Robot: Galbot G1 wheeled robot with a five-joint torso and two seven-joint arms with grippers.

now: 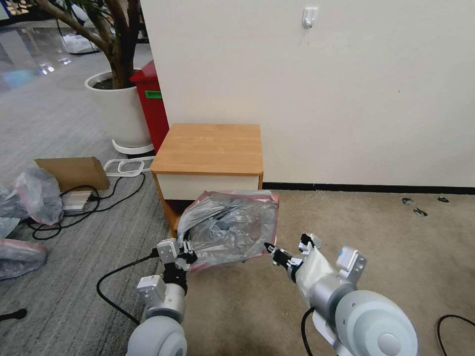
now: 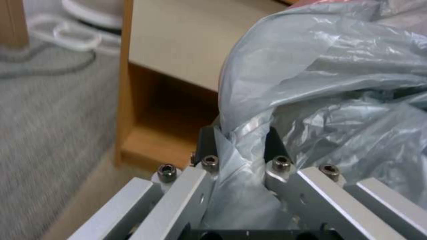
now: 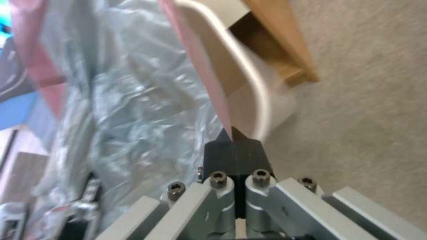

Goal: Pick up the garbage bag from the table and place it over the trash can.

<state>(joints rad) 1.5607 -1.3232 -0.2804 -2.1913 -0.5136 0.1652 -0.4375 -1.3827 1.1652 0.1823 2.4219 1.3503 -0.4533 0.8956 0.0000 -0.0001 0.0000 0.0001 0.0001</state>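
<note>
Left gripper point(image 1: 187, 251) clamped on bunched film at the 8 o'clock corner of the garbage bag point(image 1: 232, 228). Bag hangs spread open in front of the table point(image 1: 210, 148), over the trash can point(image 3: 249, 90). Right gripper point(image 1: 271, 248), at the bag's 4 o'clock, is pinched together on its pink edge.

Tall red bin point(image 1: 151, 106) at 11 o'clock, touching a round white planter point(image 1: 118, 111) with a tree trunk point(image 1: 116, 42). Flat brown cardboard piece point(image 1: 74, 172) at 9 o'clock, beside puffy plastic bundles point(image 1: 34, 195) and black cables point(image 1: 79, 207). White wall hook point(image 1: 309, 17) at 1 o'clock. Dark floor marks point(image 1: 419, 211) at 3 o'clock.
</note>
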